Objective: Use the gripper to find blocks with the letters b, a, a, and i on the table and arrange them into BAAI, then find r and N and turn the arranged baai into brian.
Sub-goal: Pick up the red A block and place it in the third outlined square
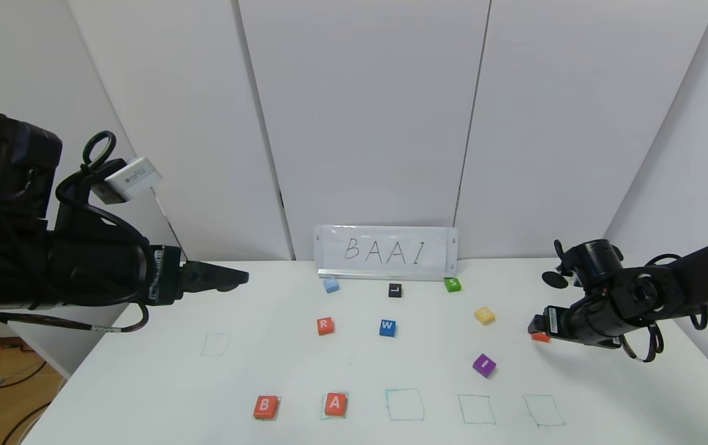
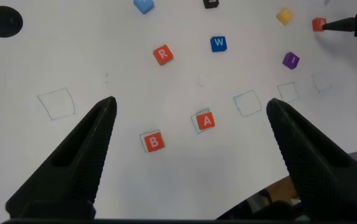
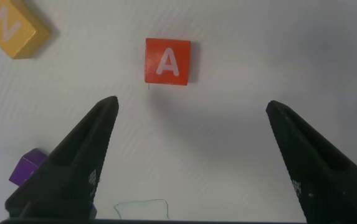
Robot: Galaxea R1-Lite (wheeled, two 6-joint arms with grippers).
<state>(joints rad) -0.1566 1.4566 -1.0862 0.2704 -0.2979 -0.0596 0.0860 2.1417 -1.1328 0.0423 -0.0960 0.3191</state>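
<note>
On the white table (image 1: 143, 383), the orange-red B block (image 1: 265, 406) and an A block (image 1: 335, 404) lie in the first two green squares of the front row; both also show in the left wrist view, B (image 2: 153, 142) and A (image 2: 206, 121). The second A block (image 3: 167, 61) lies just ahead of my open right gripper (image 3: 192, 106), at the table's right (image 1: 540, 337). The purple I block (image 1: 484, 365) lies right of centre. The R block (image 1: 325, 326) lies mid-table. My left gripper (image 1: 230, 278) hovers open and empty above the table's left (image 2: 190, 106).
A yellow N block (image 3: 13, 28), blue W (image 1: 388, 327), black L (image 1: 395, 290), green S (image 1: 452, 284) and a light blue block (image 1: 331, 285) lie farther back. A BAAI sign (image 1: 386, 250) stands at the back. Three green squares (image 1: 404, 404) stand empty beside the A.
</note>
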